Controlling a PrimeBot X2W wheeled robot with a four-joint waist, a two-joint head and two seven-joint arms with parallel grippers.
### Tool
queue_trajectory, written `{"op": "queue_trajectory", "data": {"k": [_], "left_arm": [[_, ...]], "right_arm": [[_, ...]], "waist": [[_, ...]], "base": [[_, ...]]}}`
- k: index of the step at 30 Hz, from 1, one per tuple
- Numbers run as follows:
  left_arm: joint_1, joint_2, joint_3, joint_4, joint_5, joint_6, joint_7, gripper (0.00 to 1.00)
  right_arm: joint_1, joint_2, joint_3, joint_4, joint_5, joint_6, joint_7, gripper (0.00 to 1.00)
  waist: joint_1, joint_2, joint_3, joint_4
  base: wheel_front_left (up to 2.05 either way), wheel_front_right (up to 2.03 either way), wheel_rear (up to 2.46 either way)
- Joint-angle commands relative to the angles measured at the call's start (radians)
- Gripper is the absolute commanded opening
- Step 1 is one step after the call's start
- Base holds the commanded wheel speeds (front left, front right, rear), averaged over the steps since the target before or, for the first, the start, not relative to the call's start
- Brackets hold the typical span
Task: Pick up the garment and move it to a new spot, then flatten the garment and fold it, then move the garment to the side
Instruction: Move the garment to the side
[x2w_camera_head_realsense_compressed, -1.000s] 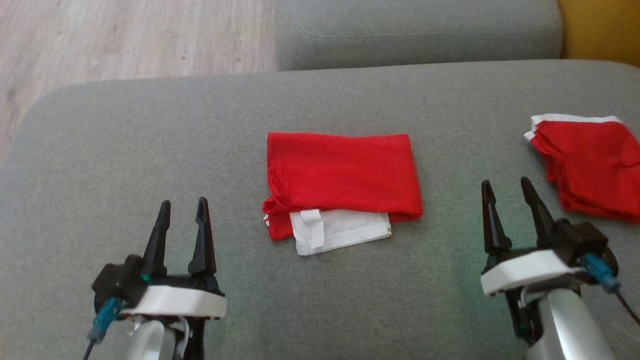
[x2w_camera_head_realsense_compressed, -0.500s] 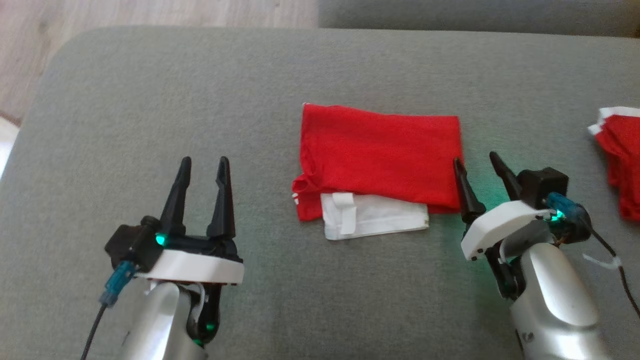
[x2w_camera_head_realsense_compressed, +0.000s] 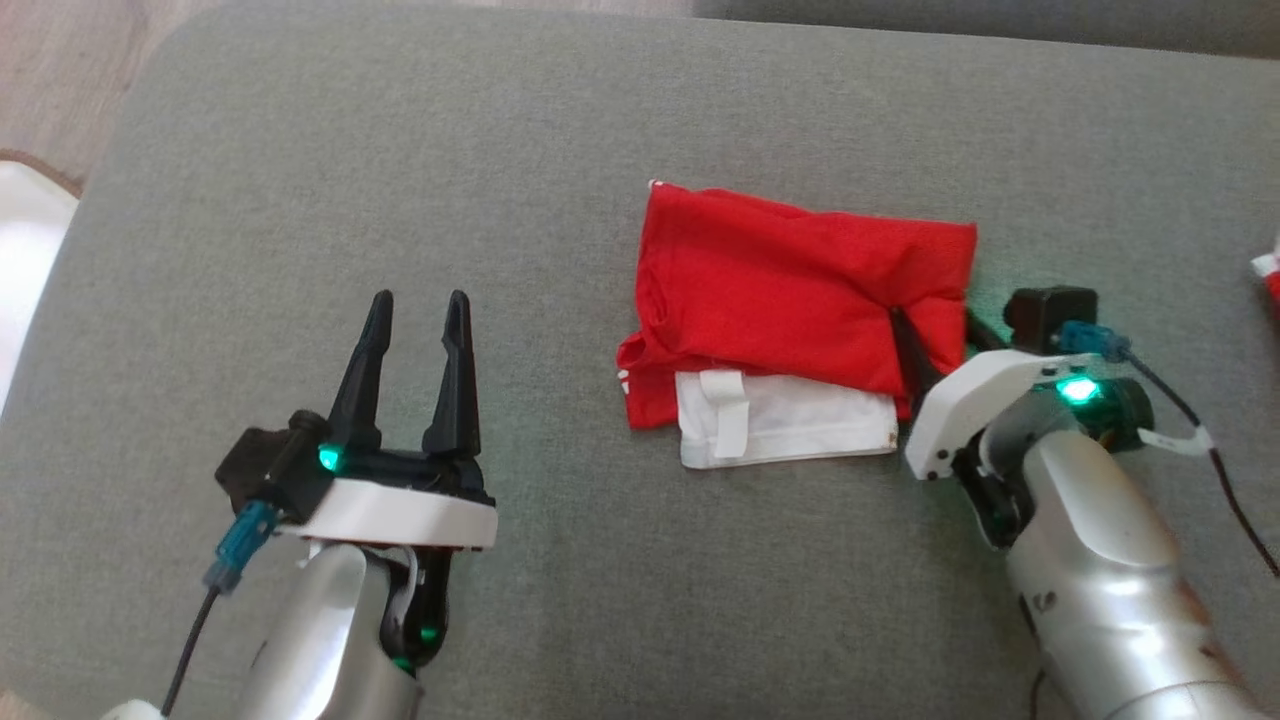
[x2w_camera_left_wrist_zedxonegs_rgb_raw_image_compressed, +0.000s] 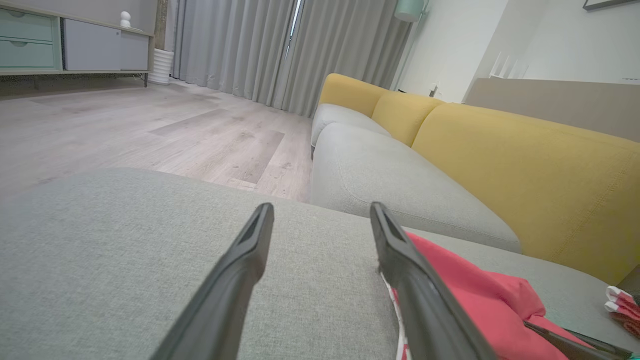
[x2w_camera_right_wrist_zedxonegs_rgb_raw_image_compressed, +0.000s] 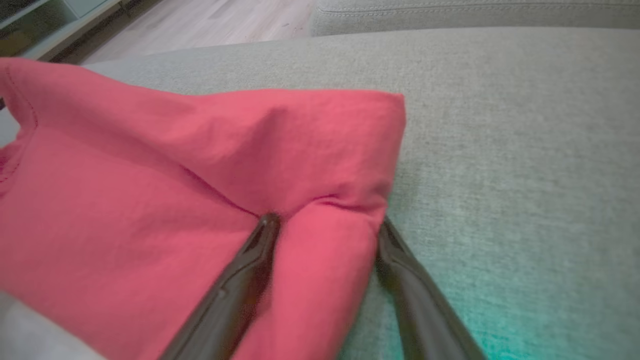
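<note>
1. Lying folded on the grey sofa cushion, a little right of its middle in the head view, is your garment: a red rectangle, long side running left to right.
2. White layer: it sticks out from under the garment's near edge, with a short white tab lying across it.
3. Right hand: it is at the garment's right-hand edge, fingers pointing away from the robot and angled to the left. One finger lies on top of the red cloth, the other just outside the edge.
4. In the right wrist view you see the right hand with its fingers set wide apart and a raised fold of the garment filling the gap between them. The cloth creases at the inner fingertip. The fold is not yet pinched, merely straddled.
5. Left hand: its fingers are spread with nothing between them, above bare cushion, well to the left of the garment and apart from it.
6. In the left wrist view, the left hand points across the cushion, and the garment shows behind its right finger.
7. Second red and white pile: you find it at the far right edge of the head view, well apart from the garment.
8. Surroundings: yellow sofa back, pale wooden floor.
</note>
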Motion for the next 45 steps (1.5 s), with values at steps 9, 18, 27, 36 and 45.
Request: {"op": "queue_trajectory", "data": {"k": [9, 18, 27, 36, 45], "left_arm": [[-0.029, 0.005, 0.021, -0.035, 0.013, 0.004, -0.008, 1.0], [-0.033, 0.005, -0.059, -0.082, 0.023, 0.006, -0.008, 1.0], [-0.072, 0.005, -0.104, -0.106, 0.013, 0.023, -0.008, 1.0], [-0.1, 0.005, -0.089, -0.097, 0.025, 0.015, -0.008, 1.0], [-0.13, 0.005, -0.075, -0.087, 0.041, 0.005, -0.008, 1.0]], "right_arm": [[-0.051, 0.017, 0.1, 0.01, -0.133, -0.001, -0.146, 0.0], [-0.077, -0.074, 0.119, -0.073, -0.28, -0.001, -0.203, 0.0], [-0.125, -0.276, 0.143, -0.205, -0.245, -0.001, -0.117, 0.0], [-0.146, -0.483, 0.122, -0.297, -0.175, -0.001, -0.029, 0.0], [-0.131, -0.597, 0.061, -0.254, -0.174, -0.001, 0.035, 0.0]], "waist": [[0.0, 0.0, -0.032, -0.094], [0.0, 0.0, -0.054, -0.218], [0.0, 0.0, -0.011, -0.304], [0.0, 0.0, 0.037, -0.32], [0.0, 0.0, 0.085, -0.298]], "base": [[0.0, 0.0, 0.0], [0.0, 0.0, 0.0], [0.0, 0.0, 0.0], [0.0, 0.0, 0.0], [0.0, 0.0, 0.0]]}}
